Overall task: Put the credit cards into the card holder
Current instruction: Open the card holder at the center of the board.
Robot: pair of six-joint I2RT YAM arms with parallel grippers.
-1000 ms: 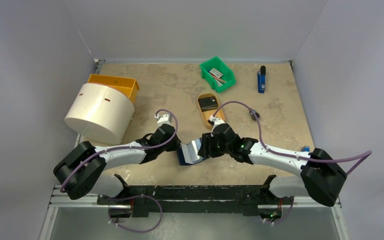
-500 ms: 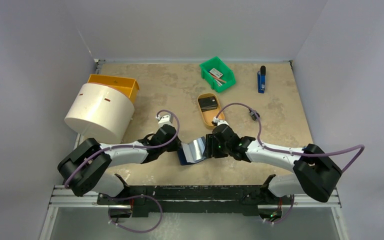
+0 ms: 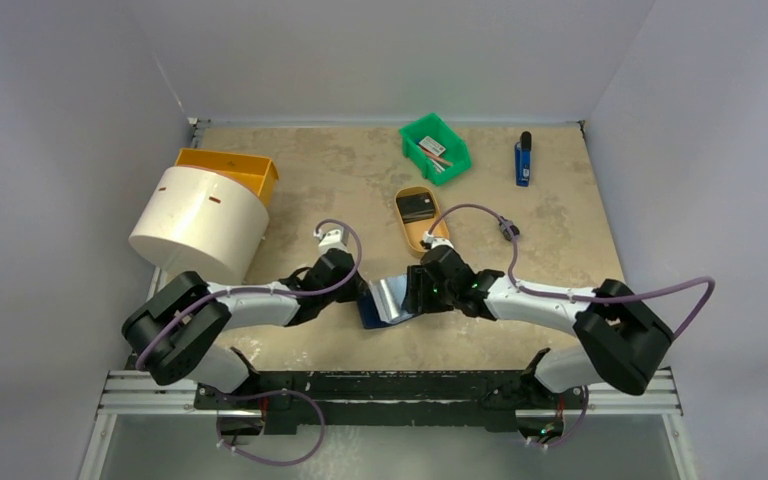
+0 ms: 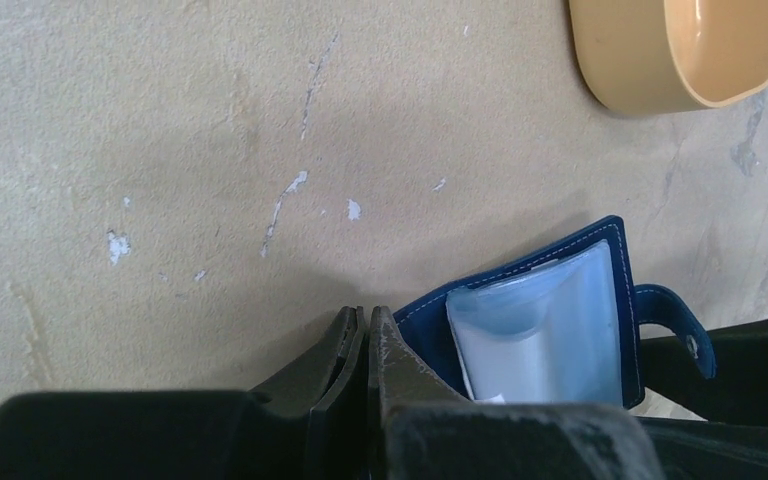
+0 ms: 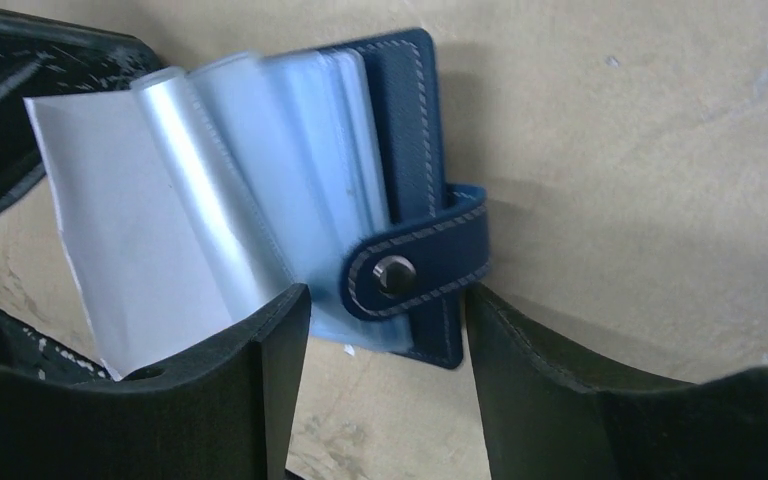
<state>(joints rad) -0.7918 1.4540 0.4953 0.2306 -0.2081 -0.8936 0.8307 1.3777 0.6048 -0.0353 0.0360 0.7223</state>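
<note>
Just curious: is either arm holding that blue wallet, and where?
Open right fingers straddle the card holder at its snap tab, gripping nothing. Shut left fingers sit at its cover corner; pinch unclear.

Two arms, left arm [image 3: 250, 303] and right arm [image 3: 545, 300]: white link shells between bulky black joint housings. Purple cable loops along each, ending at a small white plug near the wrist. Blocky matte-black fingers [image 4: 405, 375], scuffed pale grey at the edges. Tiny green lights on the right wrist.
</note>
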